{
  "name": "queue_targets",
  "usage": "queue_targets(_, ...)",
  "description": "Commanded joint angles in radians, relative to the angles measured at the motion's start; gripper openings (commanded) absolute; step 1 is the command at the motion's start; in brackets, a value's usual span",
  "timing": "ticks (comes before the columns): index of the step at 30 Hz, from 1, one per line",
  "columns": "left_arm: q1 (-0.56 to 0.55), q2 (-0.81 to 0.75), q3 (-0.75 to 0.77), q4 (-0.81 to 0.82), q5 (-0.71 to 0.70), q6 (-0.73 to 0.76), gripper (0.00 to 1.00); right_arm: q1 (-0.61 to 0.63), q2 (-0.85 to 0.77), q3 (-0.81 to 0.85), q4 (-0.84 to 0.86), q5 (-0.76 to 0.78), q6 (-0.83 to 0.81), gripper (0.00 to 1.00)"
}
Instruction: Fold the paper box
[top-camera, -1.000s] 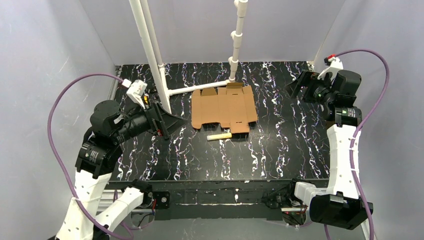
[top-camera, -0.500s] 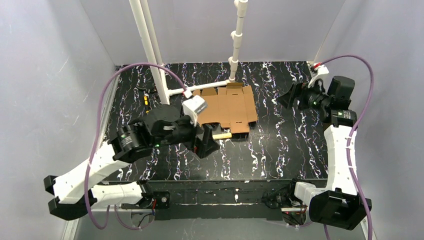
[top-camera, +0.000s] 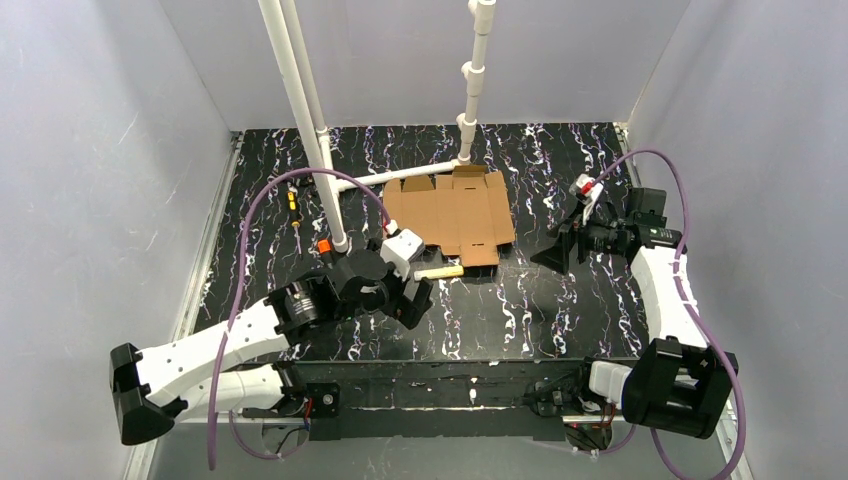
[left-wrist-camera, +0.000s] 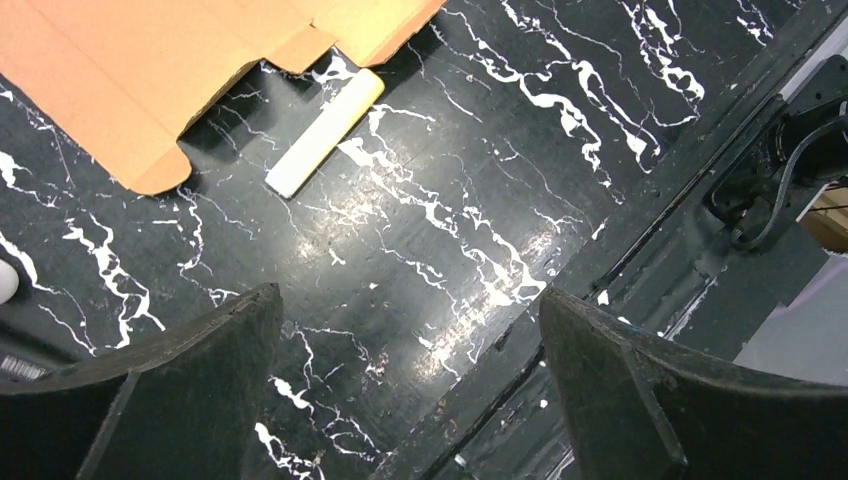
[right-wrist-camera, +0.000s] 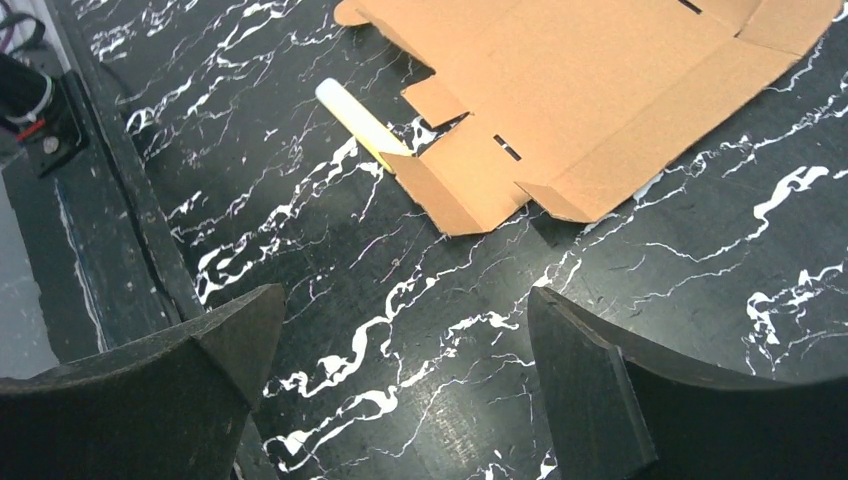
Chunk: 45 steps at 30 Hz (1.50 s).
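Black, white-veined table (top-camera: 560, 310) is filling the floor of a pale-walled booth, with white pipes (top-camera: 300, 100) standing at its far side. You are looking at the paper box (top-camera: 450, 215) lying as a flat, unfolded sheet in the far middle of the table, with a few flaps and tabs tilted up. A small pale stick (top-camera: 440, 272) is lying at its near edge, one end touching or slipping just under a tab; I cannot tell which.

Your left gripper (left-wrist-camera: 410, 390) is hovering just near and left of the sheet, jaws spread wide and gripping nothing. Your right gripper (right-wrist-camera: 400, 380) is hanging off to the right, apart from the cardboard, equally wide and empty.

You are, I judge, in the approach, with no fold begun. Next you are needing one fingertip under an outer flap while the other arm is pinning the centre panel. Thin card may be sliding rather than lifting, and the stick may be getting in the way.

Nothing is forming a container yet, so the sheet is enclosing nothing.
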Motion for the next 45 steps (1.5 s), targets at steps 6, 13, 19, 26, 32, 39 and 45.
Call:
queue_targets(6, 0.002, 0.055, 0.013, 0.053, 0.009, 0.059, 0.99, -0.004, 0.025, -0.011, -0.167, -0.083, -0.340, 1.00)
queue_targets(13, 0.075, 0.080, -0.004, 0.129, 0.147, -0.007, 0.99, -0.005, 0.024, -0.008, -0.211, -0.070, -0.406, 1.00)
queue_targets(19, 0.175, 0.148, 0.066, 0.071, 0.276, -0.075, 0.99, -0.005, 0.017, -0.010, -0.230, -0.065, -0.435, 1.00)
queue_targets(26, 0.263, 0.211, 0.217, -0.089, 0.562, -0.225, 0.99, -0.005, 0.004, 0.005, -0.311, -0.067, -0.529, 1.00)
queue_targets(32, 0.264, 0.225, 0.286, -0.224, 0.359, -0.146, 0.98, -0.004, -0.026, -0.011, -0.289, -0.079, -0.535, 1.00)
queue_targets(39, 0.140, 0.375, 0.356, -0.247, 0.087, -0.081, 0.86, -0.004, -0.029, -0.020, -0.286, -0.102, -0.541, 1.00)
queue_targets(45, 0.074, 0.517, 0.284, -0.101, -0.029, 0.071, 0.84, -0.004, 0.007, -0.014, -0.275, -0.098, -0.537, 1.00)
